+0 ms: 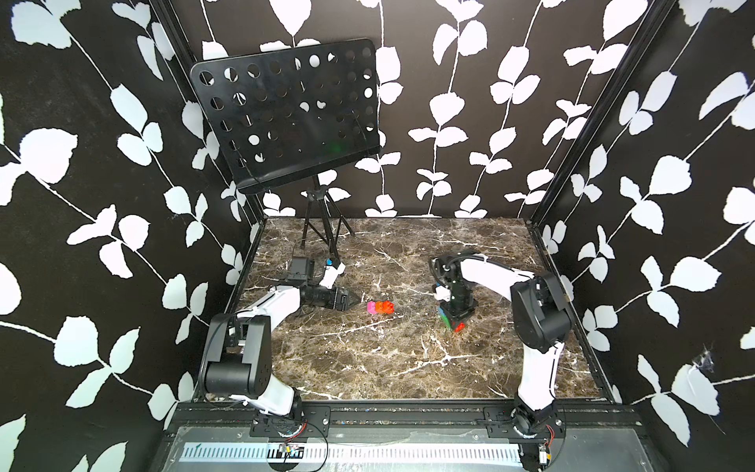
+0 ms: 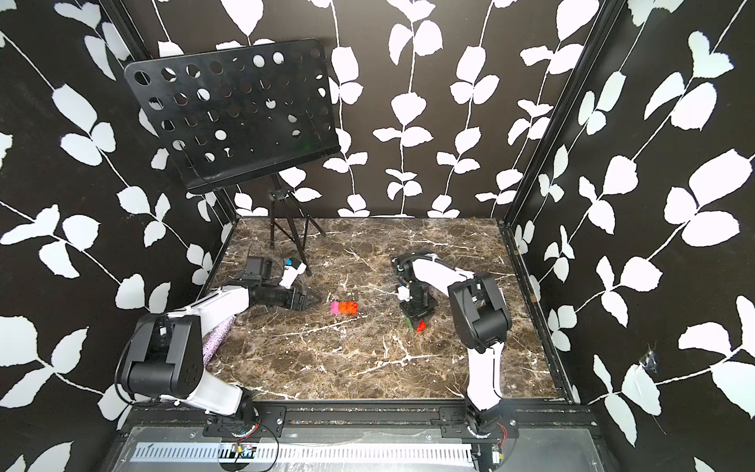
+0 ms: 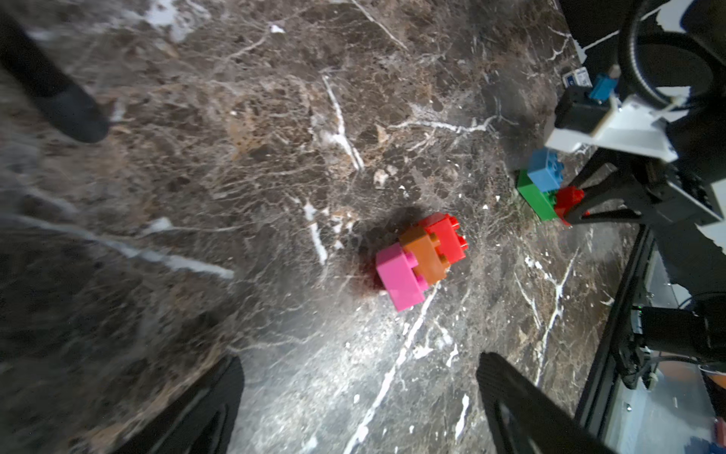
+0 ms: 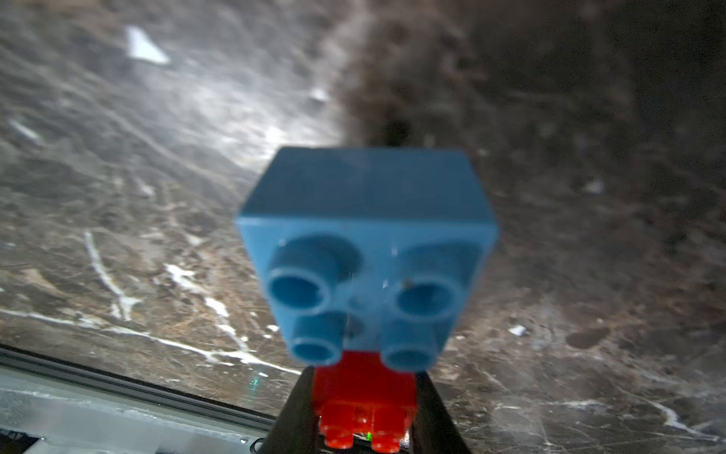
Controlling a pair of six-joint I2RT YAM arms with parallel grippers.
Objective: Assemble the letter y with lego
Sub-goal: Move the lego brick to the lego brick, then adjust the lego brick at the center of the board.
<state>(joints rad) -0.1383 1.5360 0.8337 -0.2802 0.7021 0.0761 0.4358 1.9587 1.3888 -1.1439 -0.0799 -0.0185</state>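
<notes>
- Lego stem stack (image 1: 380, 307), pink-orange-red, lies on its side in the middle of the desk (image 1: 367, 367).
- Green bar (image 3: 536, 204) carries blue brick (image 4: 365, 204) and red brick (image 4: 363, 393), well right of the stack.
- Right tool (image 1: 454, 323) points down, clenched on red brick.
- Left tool (image 3: 359, 359) released, jaws wide, near the stack, not touching.

A robotics lab test cell: a brown marble-patterned tabletop (image 1: 388, 359) boxed in by black metal frame posts (image 1: 591, 122) and walls of black wallpaper printed with white leaves (image 1: 81, 204). Two white-and-black robot arms, the left arm (image 1: 273, 302) and the right arm (image 1: 486, 271), are bolted to a black front rail (image 1: 408, 414) with exposed wiring (image 1: 286, 449). A black perforated music stand (image 1: 286, 114) stands behind.
</notes>
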